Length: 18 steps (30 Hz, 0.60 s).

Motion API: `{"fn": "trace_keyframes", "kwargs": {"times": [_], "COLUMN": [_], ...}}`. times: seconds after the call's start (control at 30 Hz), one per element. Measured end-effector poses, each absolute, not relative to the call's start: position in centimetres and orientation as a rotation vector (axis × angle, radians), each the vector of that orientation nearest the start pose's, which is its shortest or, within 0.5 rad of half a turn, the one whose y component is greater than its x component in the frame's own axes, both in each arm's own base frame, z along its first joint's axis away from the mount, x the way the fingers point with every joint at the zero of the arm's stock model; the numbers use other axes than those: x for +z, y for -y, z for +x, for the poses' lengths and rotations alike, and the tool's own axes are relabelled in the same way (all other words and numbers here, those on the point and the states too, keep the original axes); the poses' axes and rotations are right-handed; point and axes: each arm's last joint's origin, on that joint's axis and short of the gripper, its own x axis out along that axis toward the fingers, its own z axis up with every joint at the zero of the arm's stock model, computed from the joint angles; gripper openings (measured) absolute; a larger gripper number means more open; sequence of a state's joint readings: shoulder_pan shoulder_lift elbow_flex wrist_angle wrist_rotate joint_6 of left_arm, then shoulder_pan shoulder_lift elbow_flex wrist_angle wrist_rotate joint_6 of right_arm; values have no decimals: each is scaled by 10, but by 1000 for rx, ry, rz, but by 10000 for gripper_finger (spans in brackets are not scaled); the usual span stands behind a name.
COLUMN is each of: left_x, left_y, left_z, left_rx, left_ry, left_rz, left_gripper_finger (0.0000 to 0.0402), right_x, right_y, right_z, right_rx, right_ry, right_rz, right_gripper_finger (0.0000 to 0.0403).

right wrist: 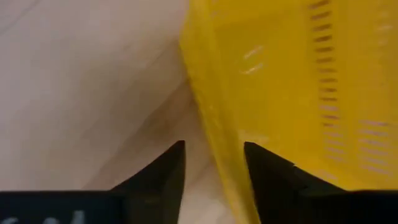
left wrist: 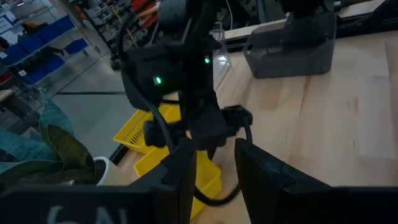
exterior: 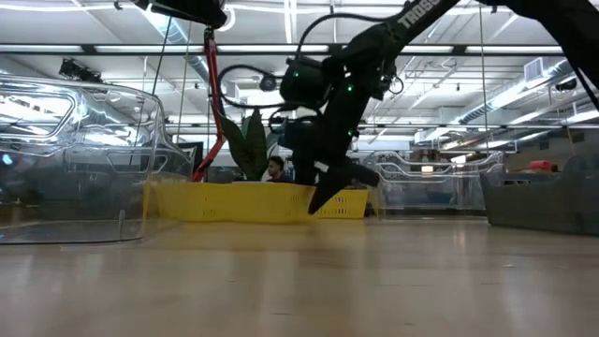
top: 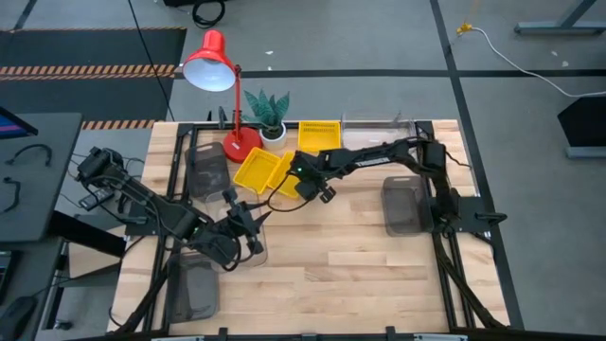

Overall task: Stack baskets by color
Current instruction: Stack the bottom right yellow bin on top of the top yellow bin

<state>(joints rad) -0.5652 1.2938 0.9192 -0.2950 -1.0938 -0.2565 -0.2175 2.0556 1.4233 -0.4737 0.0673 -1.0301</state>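
The left gripper (top: 248,220) hovered low beside a clear basket (top: 248,248), fingers parted and empty. Rightward, the right gripper (right wrist: 212,163) was closing on the rim of the yellow basket (right wrist: 298,93). Slotted bright plastic, it lay near the plant (top: 268,109).

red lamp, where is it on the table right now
In the high view the red lamp stands at the table's far edge, left of centre, its base beside the potted plant and just behind the yellow baskets.
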Motion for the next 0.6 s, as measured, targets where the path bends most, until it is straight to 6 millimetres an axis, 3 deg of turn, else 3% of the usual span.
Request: {"fn": "trace_keyframes", "kwargs": {"times": [0.13,0.27,0.47,0.6], "left_x": [273,272,272,272], "left_y": [118,117,117,117], "left_z": [234,234,234,234], "left_rx": [558,560,559,559], "left_ry": [-392,-397,-400,-400], "left_rz": [260,265,273,273], "left_gripper_finger": [117,117,117,117], "right_x": [151,164,207,230], "right_y": [89,86,93,124], "right_z": [411,408,396,384], "right_rx": [312,246,75,-115], "right_ry": [-1128,-1113,-1057,-1007], "right_rz": [-773,-690,-603,-509], "right_gripper_finger": [95,18,9,6]}}
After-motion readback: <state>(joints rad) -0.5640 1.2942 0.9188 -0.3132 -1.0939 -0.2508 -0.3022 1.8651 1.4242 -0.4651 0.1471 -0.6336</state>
